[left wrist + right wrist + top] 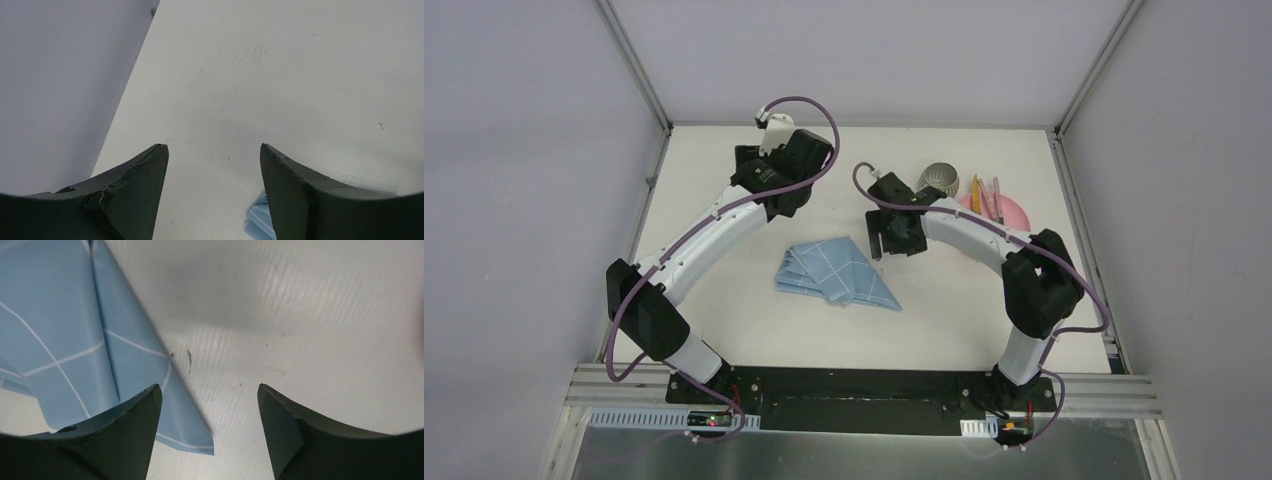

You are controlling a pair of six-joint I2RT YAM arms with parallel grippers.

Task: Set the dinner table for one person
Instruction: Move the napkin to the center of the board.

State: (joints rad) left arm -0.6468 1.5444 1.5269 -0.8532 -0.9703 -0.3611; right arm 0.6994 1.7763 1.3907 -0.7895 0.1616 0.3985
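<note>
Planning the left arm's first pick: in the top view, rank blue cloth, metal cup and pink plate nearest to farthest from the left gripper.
1. blue cloth, in the middle, close by the left gripper.
2. metal cup, far side, to the right.
3. pink plate, farthest right, beyond the cup.

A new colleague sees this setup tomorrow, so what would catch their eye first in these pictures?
A folded light-blue grid cloth lies in the middle of the dinner table. At the far right, a pink plate has thin utensils across it, a silver cup beside it. The left gripper and right gripper stand open and empty, the right one over the cloth's edge.
</note>
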